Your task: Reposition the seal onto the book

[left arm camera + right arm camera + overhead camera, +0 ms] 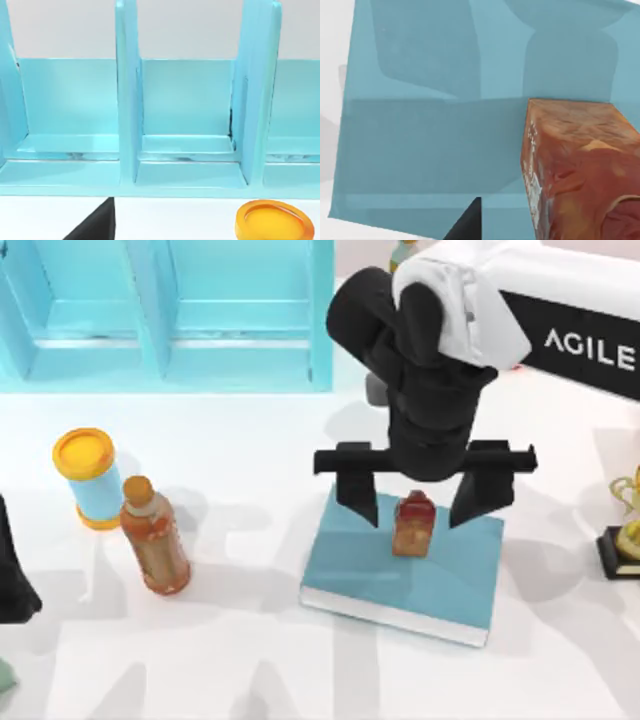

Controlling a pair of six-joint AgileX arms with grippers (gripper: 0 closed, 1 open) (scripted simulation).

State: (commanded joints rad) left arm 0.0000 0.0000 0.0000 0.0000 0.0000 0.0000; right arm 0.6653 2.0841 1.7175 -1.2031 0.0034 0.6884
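Observation:
The seal (413,523), a stubby orange-brown piece with a darker red top, stands upright on the teal-blue book (370,575) near its far edge. My right gripper (415,515) hangs open straddling the seal, one black finger on each side and both apart from it. In the right wrist view the seal (580,170) rests on the book's cover (430,140), with a fingertip (467,227) at the frame edge. My left arm (12,575) is parked at the table's left edge.
A light blue shelf unit (170,310) spans the back left. A blue can with a yellow lid (88,478) and a brown bottle with an orange cap (155,537) stand left of the book. A gold trophy (625,535) stands at the right edge.

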